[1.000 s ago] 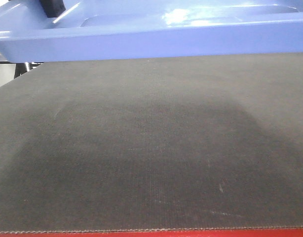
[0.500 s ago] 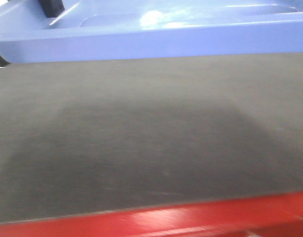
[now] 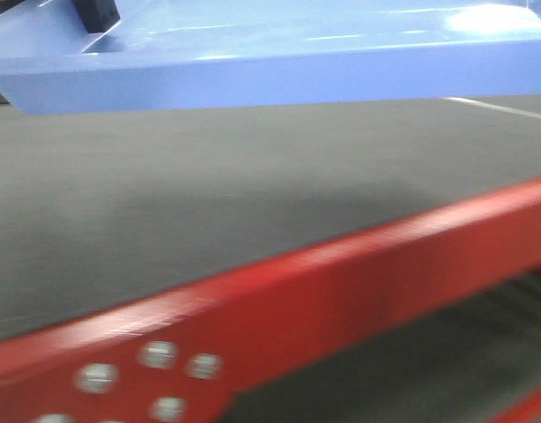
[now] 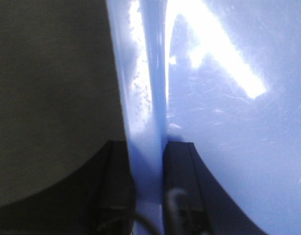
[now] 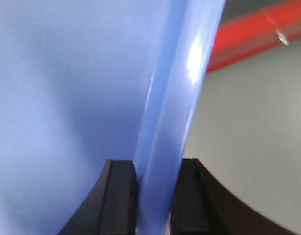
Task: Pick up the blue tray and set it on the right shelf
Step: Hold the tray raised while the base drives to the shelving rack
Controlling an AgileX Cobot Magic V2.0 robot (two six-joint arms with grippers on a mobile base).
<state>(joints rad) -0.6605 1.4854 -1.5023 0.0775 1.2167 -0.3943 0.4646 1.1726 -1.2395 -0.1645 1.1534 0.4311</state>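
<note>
The red frame rail [image 3: 359, 282] grows from a thin strip at the bottom edge into a broad diagonal band, higher at the right. Bolt heads [image 3: 156, 354] and a lower dark level [image 3: 447, 361] come into view. The grey mat [image 3: 209, 194] covers less of the front view. The glare on the blue tray [image 3: 270, 75] shifts to the right.

Cropped blue tray [image 3: 279, 79], blurred red frame [image 3: 359, 282]
</note>
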